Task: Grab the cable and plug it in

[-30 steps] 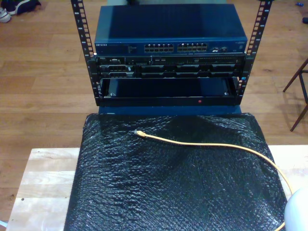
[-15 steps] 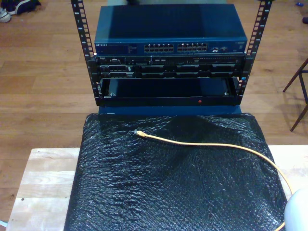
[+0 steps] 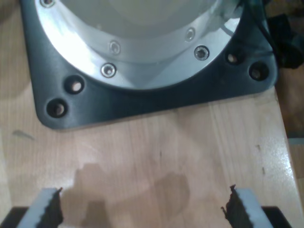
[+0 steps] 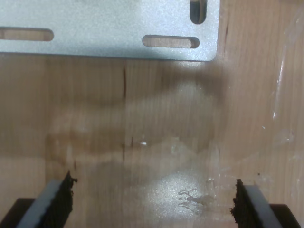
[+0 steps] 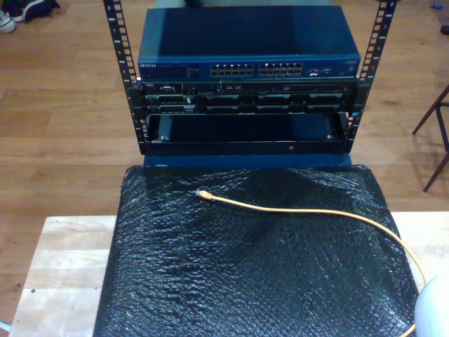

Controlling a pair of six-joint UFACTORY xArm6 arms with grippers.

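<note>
The yellow cable (image 5: 309, 210) lies on a black bubble-wrap mat (image 5: 245, 281), running from its plug end (image 5: 202, 194) near the mat's far edge, left of centre, toward the exterior view's lower right. Beyond the mat stands a rack with a blue network switch (image 5: 249, 67) showing rows of ports. My first gripper (image 3: 141, 209) is open over bare wooden table, facing a black and silver arm base (image 3: 142, 71). My second gripper (image 4: 153, 202) is open too, above bare wood near a slotted metal plate (image 4: 109, 28). Nothing sits between either pair of fingers.
The wooden table (image 5: 63, 267) shows on both sides of the mat. A white rounded arm part (image 5: 433, 309) sits at the exterior view's lower right corner. Chair legs (image 5: 438, 133) stand on the floor at the exterior view's right.
</note>
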